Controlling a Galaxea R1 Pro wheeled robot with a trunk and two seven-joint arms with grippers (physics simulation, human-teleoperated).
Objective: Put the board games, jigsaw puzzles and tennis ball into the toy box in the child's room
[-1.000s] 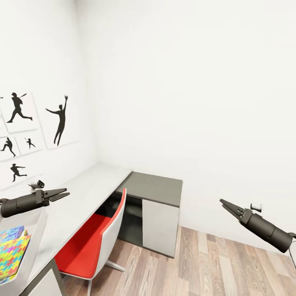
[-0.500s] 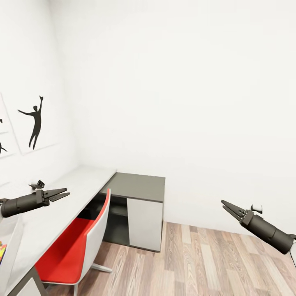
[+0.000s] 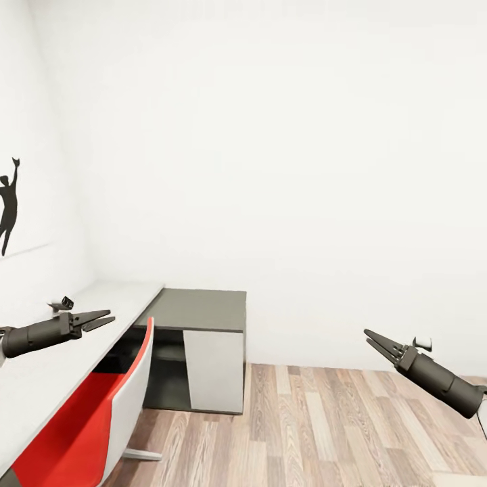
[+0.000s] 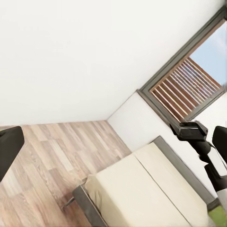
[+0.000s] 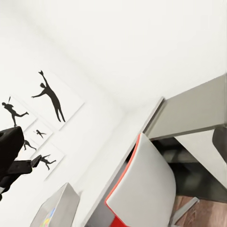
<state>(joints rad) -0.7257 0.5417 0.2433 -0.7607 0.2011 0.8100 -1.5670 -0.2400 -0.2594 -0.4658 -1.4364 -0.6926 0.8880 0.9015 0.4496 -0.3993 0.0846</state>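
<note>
Turning through the child's room, both arms empty, toys still to fetch.

Best swung slowly toward the cream bed (image 4: 142,189), left jaws (image 3: 100,320) and right jaws (image 3: 374,340) slightly parted, grasping nothing. White toy box (image 5: 59,208) on the long white counter (image 3: 61,352) (puzzle colours inside); red-seated chair (image 3: 101,419) close alongside, open wood floor (image 3: 325,426) rightward.

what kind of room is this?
Likely a child's bedroom: a desk with a red chair, sports silhouette posters on the wall, and a bed under a window.
</note>
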